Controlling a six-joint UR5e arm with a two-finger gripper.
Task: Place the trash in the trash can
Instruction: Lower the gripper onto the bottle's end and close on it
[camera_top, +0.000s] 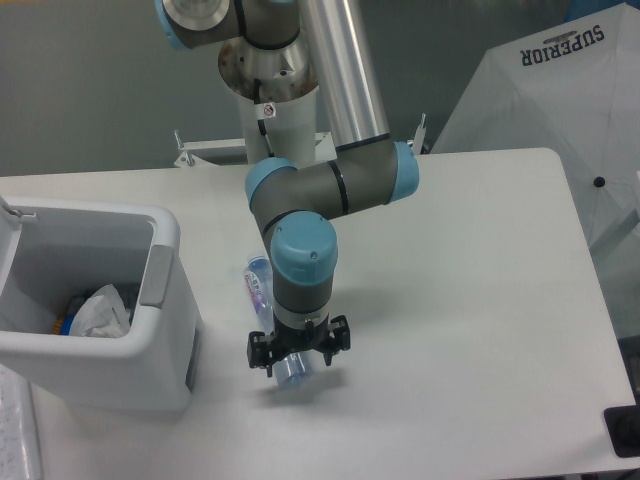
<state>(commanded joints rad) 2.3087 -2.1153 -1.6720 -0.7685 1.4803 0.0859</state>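
Fixed camera view. The arm (330, 190) descends from the top centre of the frame, bends at a blue-capped joint and points straight down at the table (470, 300) in the lower centre. The gripper (299, 358) is a little above the table top, directly over the lower end of the clear plastic bottle (262, 285). Its two dark fingers (260, 355) stand spread, one to the left and one to the right of the bottle body, with the bottle's clear end visible between them. The fingers do not press on the plastic; the jaws are parted wider than the bottle.

The bottle lies on its side on the table, running from the centre of the frame down and to the right. Its upper end with the blue, red and white label shows just left of the wrist; its middle is hidden behind the wrist housing. It lies just to the right of the trash can (165, 300).

The trash can occupies the lower left of the frame. It is a white boxy bin with a thick rim and a grey handle on the side facing the bottle. A crumpled white wad (100, 313) lies inside it, near the bottom.

A white umbrella (560, 110) marked SUPERIOR fills the upper right corner, beyond the table edge.
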